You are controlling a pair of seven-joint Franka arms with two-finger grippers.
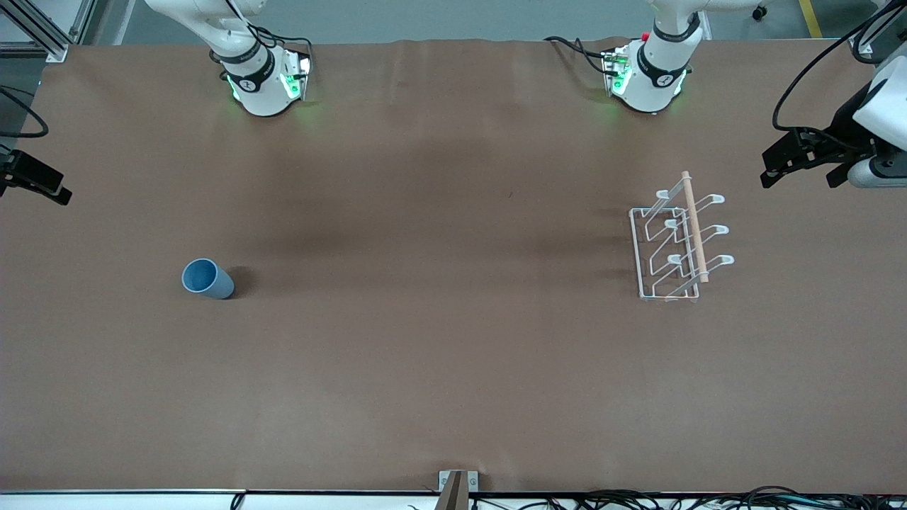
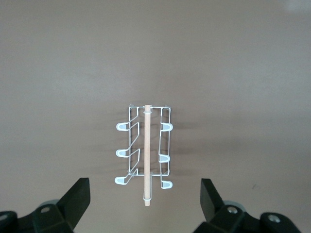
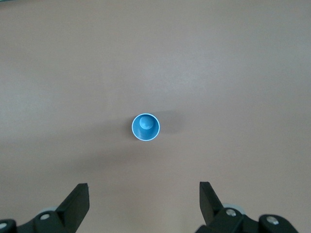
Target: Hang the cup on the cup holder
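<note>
Brown bench (image 1: 439, 354), two things on it, well apart.

Cup (image 1: 206, 278): light blue, standing upright, mouth up, toward the right arm's end of the bench, roughly midway between the robots' edge and the camera's edge. Front view shows its side wall and a short shadow; right wrist view looks straight down into it (image 3: 145, 127), showing the round rim and the darker inside, which the front view only half gives.

Cup holder (image 1: 679, 241): white wire rack toward the left arm's end, standing on its rectangular base, wooden rod (image 1: 694, 227) along the top. Left wrist view shows it from above (image 2: 145, 153): six looped prongs in two rows, three each side of the rod, none carrying anything. In the front view the two rows overlap.

Left gripper (image 2: 145, 204): up in the air over the bench with the holder below it, fingers (image 2: 77, 196) spread wide, nothing between them. Front view shows it only as a dark shape at the frame's edge (image 1: 797, 159).

Right gripper (image 3: 144, 201): in the air over the bench with the cup below it, fingers (image 3: 77, 196) wide apart, empty. Front view catches only a dark part of it (image 1: 35, 180) at the frame's edge
</note>
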